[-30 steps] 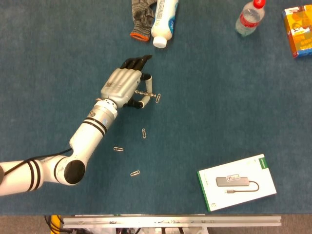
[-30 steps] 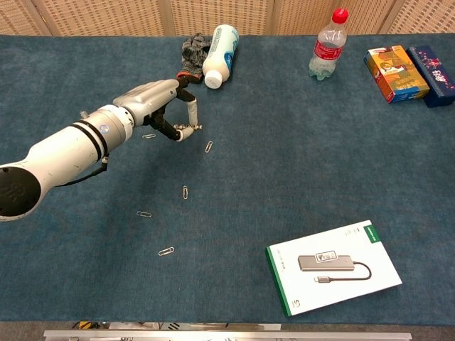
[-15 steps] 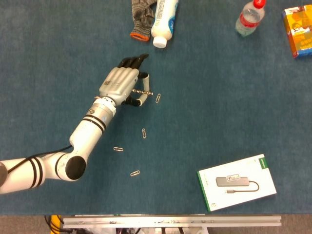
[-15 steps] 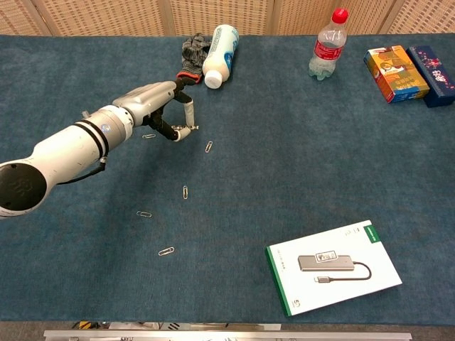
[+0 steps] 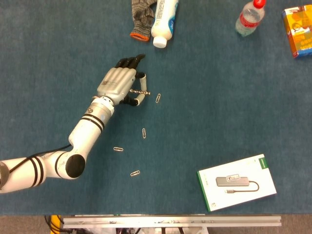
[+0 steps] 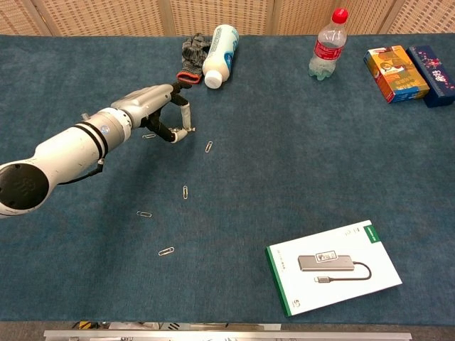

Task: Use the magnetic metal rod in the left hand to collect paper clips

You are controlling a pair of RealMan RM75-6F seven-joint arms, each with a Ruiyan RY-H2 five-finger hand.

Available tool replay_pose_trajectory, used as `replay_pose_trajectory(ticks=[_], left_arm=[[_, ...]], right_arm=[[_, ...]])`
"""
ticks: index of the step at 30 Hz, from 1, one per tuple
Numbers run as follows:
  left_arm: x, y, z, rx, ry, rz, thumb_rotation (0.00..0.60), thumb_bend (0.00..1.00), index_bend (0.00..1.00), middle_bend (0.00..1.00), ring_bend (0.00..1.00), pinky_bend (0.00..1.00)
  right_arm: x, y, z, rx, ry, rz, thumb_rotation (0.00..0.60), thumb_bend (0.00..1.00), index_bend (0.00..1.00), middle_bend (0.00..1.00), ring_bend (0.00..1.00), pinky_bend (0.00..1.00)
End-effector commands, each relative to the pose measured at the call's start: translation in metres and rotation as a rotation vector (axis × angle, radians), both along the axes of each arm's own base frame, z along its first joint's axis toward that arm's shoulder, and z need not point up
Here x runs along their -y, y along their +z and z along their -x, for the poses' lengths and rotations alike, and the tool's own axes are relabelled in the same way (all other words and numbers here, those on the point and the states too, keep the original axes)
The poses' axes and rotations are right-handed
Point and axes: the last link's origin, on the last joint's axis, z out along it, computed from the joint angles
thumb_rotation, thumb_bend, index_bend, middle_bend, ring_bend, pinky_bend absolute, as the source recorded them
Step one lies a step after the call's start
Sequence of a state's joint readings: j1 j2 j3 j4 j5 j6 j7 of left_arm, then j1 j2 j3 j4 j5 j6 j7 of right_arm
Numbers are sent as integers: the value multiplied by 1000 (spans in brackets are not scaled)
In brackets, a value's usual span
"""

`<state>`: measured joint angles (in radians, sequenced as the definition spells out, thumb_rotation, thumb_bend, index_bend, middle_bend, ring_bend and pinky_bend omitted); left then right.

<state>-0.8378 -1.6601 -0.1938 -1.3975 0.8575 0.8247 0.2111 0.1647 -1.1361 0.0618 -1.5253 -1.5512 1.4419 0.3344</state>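
— While gripping the magnetic rod [image 5: 142, 91], left hand [image 5: 118, 84] hovering near a paper clip [image 5: 158, 98] on the surface [image 5: 219, 97].
— Advising: lowering the tip slowly, touching that clip squarely.

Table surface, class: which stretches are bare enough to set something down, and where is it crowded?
Bare: the wide cloth between the water bottle and the white box. Crowded: the left, where the left hand holds the rod among scattered paper clips, and the lotion bottle with the glove.
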Motion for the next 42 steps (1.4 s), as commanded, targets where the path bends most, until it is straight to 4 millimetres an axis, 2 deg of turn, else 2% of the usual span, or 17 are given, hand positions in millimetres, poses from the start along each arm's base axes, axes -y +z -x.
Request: replay_pose_trajectory(ticks=[1, 42], left_arm=[[-1, -1, 2, 0, 8, 0, 600, 382, 645, 0, 0, 0], [-7, -6, 19, -32, 48, -2, 600, 383, 645, 0, 0, 0]], right_arm=[[0, 0, 0, 0, 0, 0, 600, 122, 377, 403, 289, 438], [-1, -4, 1, 0, -5, -12, 600, 122, 377, 403, 289, 438]])
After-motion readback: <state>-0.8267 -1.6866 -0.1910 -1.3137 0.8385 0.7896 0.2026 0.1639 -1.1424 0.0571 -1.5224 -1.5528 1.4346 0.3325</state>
